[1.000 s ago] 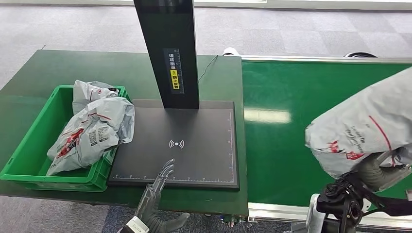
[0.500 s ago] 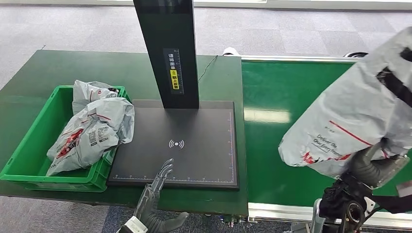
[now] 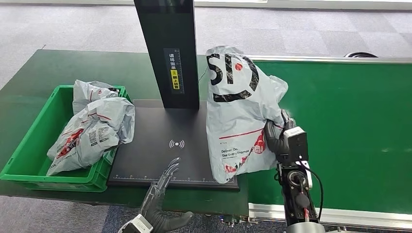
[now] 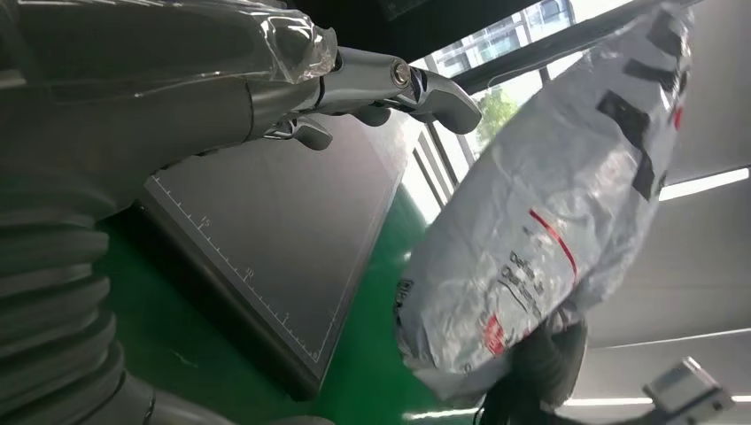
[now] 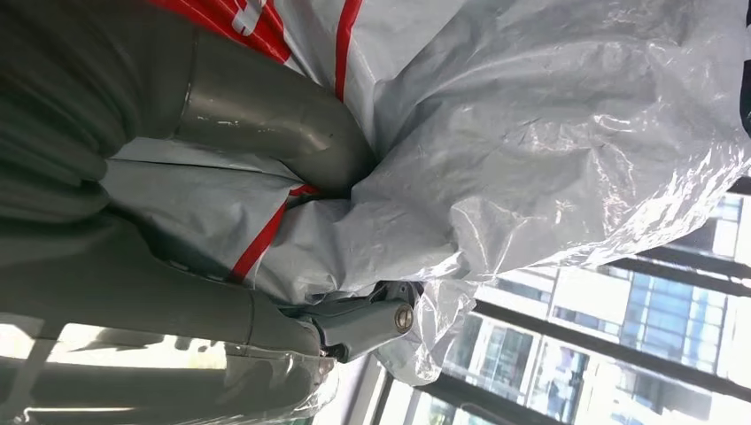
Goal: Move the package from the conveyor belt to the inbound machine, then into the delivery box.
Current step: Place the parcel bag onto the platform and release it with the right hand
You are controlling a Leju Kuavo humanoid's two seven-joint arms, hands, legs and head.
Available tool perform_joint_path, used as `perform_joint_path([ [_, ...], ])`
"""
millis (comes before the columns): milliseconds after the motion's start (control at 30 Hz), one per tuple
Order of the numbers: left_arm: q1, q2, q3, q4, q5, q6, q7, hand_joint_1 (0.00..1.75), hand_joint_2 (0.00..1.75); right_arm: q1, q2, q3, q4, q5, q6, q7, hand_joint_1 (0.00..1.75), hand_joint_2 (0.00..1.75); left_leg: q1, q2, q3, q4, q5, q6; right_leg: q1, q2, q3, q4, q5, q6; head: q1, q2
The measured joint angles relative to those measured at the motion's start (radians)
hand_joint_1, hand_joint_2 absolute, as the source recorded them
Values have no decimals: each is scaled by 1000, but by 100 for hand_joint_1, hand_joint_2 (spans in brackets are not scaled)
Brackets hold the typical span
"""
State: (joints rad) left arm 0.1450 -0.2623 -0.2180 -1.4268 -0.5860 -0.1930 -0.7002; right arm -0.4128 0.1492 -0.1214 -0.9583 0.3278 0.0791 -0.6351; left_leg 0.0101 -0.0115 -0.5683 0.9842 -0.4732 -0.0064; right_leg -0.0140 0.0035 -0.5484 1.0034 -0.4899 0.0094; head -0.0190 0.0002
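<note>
A grey plastic package (image 3: pixel 238 111) with black and red print stands tall over the right edge of the black inbound machine's pad (image 3: pixel 170 145). My right hand (image 3: pixel 278 141) grips its lower right side; the same package (image 5: pixel 549 133) bulges around the thumb in the right wrist view. The package (image 4: pixel 549 212) also hangs beyond the pad (image 4: pixel 292 230) in the left wrist view. My left hand (image 3: pixel 160 194) hovers at the pad's front edge, fingers spread, holding nothing. The green delivery box (image 3: pixel 24 160) sits left of the pad.
Two grey packages (image 3: pixel 94 126) lie in the green box. The machine's black upright column (image 3: pixel 170 53) rises behind the pad. The green conveyor belt (image 3: pixel 350 116) stretches to the right, with a metal rail along its near edge.
My right hand has swung the package left from the conveyor's right side to the pad's right edge and turned it upright. The left hand has barely moved.
</note>
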Motion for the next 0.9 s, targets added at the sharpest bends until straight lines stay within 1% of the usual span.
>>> perform_joint_path([
  [167, -14, 9, -14, 16, 7, 5, 0, 0, 175, -90, 0, 50, 111, 39, -15, 14, 175, 175, 0, 0, 0, 0, 0, 0, 0, 0, 0, 0, 0, 0, 0, 0],
  [267, -25, 12, -20, 26, 10, 6, 0, 0, 175, -149, 1, 84, 171, 73, 1, 34, 175, 175, 0, 0, 0, 0, 0, 0, 0, 0, 0, 0, 0, 0, 0, 0],
  [367, -34, 12, -18, 26, 58, 10, -1, 0, 175, -211, 5, 122, 229, 92, 49, 48, 175, 175, 0, 0, 0, 0, 0, 0, 0, 0, -1, 0, 0, 0, 0, 0],
  [467, -45, 13, -8, 15, 162, 16, -3, 0, 175, -274, 12, 160, 293, 96, 129, 43, 175, 175, 0, 0, 0, 0, 0, 0, 0, 0, -1, 0, 0, 0, 0, 0],
  [567, -50, 13, 14, -2, 254, 17, -3, 0, 175, -318, 22, 196, 351, 110, 179, 43, 175, 175, 0, 0, 0, 0, 0, 0, 1, 0, -1, 0, 0, 0, 0, 0],
  [700, -51, 15, 48, -23, 329, 16, -3, 0, 175, -362, 46, 248, 422, 143, 208, 57, 175, 175, 0, 0, 0, 0, 0, 0, 1, 1, -1, 0, 0, 0, 0, 0],
  [800, -51, 14, 69, -26, 334, 17, -3, 0, 175, -383, 70, 287, 466, 172, 225, 78, 175, 175, 0, 0, 0, 0, 0, 0, 1, 1, -1, 0, 0, 0, 0, 0],
  [900, -51, 12, 87, -26, 329, 19, -3, 0, 175, -397, 90, 328, 505, 207, 236, 121, 175, 175, 0, 0, -1, 0, 0, 0, 1, 1, -1, 0, 0, 0, 0, 0],
])
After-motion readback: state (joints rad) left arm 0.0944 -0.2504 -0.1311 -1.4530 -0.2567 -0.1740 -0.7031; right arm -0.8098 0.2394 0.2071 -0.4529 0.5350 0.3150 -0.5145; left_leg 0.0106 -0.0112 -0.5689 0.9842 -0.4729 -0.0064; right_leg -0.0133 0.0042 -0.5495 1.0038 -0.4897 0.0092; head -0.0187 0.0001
